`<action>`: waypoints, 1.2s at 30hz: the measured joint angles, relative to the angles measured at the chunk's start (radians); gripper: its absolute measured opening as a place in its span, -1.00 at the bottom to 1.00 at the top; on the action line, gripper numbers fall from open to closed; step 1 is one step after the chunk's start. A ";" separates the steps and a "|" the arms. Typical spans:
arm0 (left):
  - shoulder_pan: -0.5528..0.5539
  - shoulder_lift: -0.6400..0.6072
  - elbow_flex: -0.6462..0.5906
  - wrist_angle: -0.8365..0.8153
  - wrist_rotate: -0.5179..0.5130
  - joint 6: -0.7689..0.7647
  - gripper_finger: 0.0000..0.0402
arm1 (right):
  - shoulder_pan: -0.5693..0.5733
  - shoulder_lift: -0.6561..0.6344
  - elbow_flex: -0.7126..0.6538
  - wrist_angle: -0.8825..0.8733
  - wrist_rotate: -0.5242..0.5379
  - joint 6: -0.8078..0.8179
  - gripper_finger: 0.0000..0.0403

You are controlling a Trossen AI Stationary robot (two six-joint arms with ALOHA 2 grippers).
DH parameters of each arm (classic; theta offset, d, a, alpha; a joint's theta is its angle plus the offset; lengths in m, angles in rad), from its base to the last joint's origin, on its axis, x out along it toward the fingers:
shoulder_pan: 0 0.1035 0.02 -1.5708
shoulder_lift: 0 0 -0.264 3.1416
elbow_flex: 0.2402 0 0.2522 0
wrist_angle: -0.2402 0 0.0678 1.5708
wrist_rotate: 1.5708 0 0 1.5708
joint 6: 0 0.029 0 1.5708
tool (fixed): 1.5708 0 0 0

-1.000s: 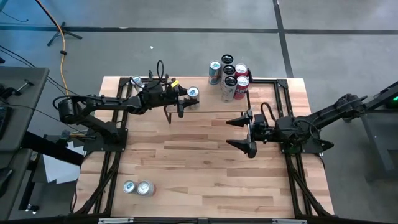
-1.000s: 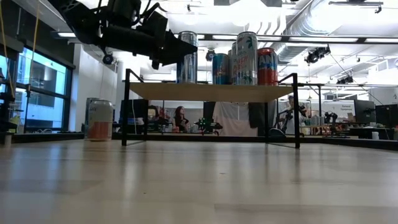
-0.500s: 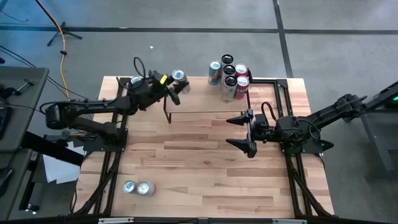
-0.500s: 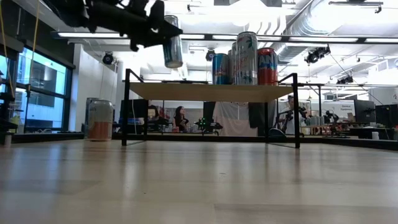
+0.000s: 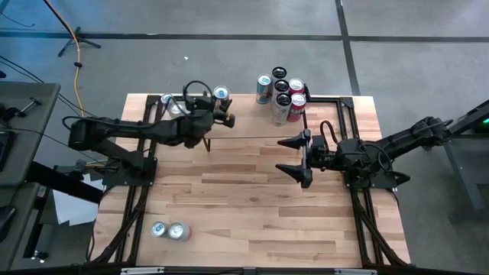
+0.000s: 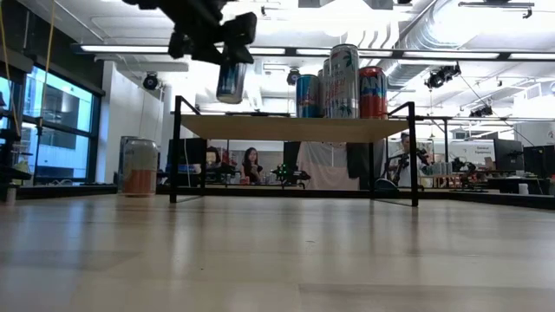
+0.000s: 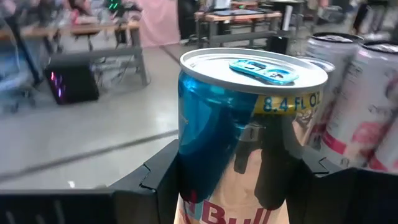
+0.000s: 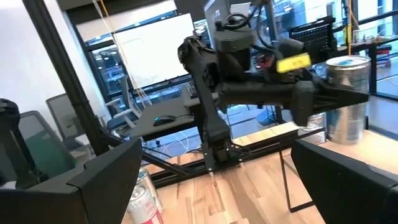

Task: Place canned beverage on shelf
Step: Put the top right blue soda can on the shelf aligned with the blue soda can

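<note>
The left gripper [image 5: 216, 116] holds a blue-and-silver can [image 5: 221, 94], its fingers closed on the can's sides. In the left wrist view the can [image 7: 249, 130] stands between the two dark fingers [image 7: 158, 180] with its lid and blue pull tab facing up. In the low view the can [image 6: 231, 81] hangs from the left gripper [image 6: 227, 59] in the air, clear of any surface. Its long axis is close to vertical, lid end uppermost, with a slight tilt. It sits above the level of the shelf [image 6: 290, 127] top, near the shelf's end at 9 o'clock.

In the high view the shelf [image 5: 252, 130] lies at the 12 o'clock part of the table [image 5: 252, 221]. A group of cans [image 5: 281, 95] stands upright on the shelf's end at 3 o'clock, well apart from the held can. The same group [image 6: 342, 82] shows on the plank in the low view.

The right gripper [image 5: 294, 159] waits over the table at 3 o'clock, fingers spread wide, holding nothing.

Two more cans [image 5: 170, 230] rest on the table at 7 o'clock. Another can [image 6: 139, 167] stands on the table beyond the shelf's 9 o'clock leg in the low view.
</note>
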 joint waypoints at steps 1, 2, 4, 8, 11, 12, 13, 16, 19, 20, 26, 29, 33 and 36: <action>0.002 0.014 0.007 -0.004 -0.001 -0.039 -0.19 | -0.003 0.000 0.000 0.000 -0.005 0.000 0.98; 0.002 0.027 0.010 -0.003 0.000 -0.073 -0.19 | -0.003 0.000 0.000 0.000 -0.005 0.000 0.98; 0.001 0.044 0.009 -0.010 0.000 -0.139 -0.19 | -0.003 0.000 0.000 0.000 -0.005 0.000 0.98; 0.001 0.080 0.009 -0.013 0.001 -0.222 -0.19 | -0.003 0.000 0.000 0.000 -0.006 0.000 0.98; 0.000 0.107 0.009 -0.015 0.001 -0.233 -0.19 | -0.003 0.000 0.000 0.000 -0.006 0.003 0.98; 0.000 0.115 0.009 -0.015 0.001 -0.234 -0.19 | -0.003 0.000 0.000 0.000 -0.006 0.009 0.98; 0.000 0.122 0.009 -0.015 0.001 -0.234 -0.19 | -0.003 0.000 0.000 0.000 -0.006 0.014 0.98; 0.000 0.133 0.008 -0.012 0.010 -0.233 -0.17 | -0.003 0.000 0.000 -0.001 -0.007 0.021 0.98; 0.000 0.134 0.008 -0.009 0.029 -0.234 -0.10 | -0.002 0.000 0.000 0.000 -0.007 0.022 0.98; 0.000 0.134 0.008 -0.008 0.034 -0.233 -0.06 | -0.002 0.000 0.000 -0.001 -0.007 0.022 0.98; -0.002 0.134 0.008 -0.010 0.042 -0.232 0.13 | -0.002 0.000 0.000 -0.001 -0.007 0.023 0.98; -0.009 0.134 0.008 -0.012 0.058 -0.230 0.17 | -0.002 0.000 0.000 -0.001 -0.007 0.023 0.98; -0.013 0.134 0.008 -0.013 0.064 -0.204 0.18 | -0.002 0.000 0.000 -0.001 -0.007 0.023 0.98; -0.012 0.134 0.008 -0.012 0.078 -0.188 0.18 | -0.002 0.000 0.000 -0.001 -0.007 0.023 0.98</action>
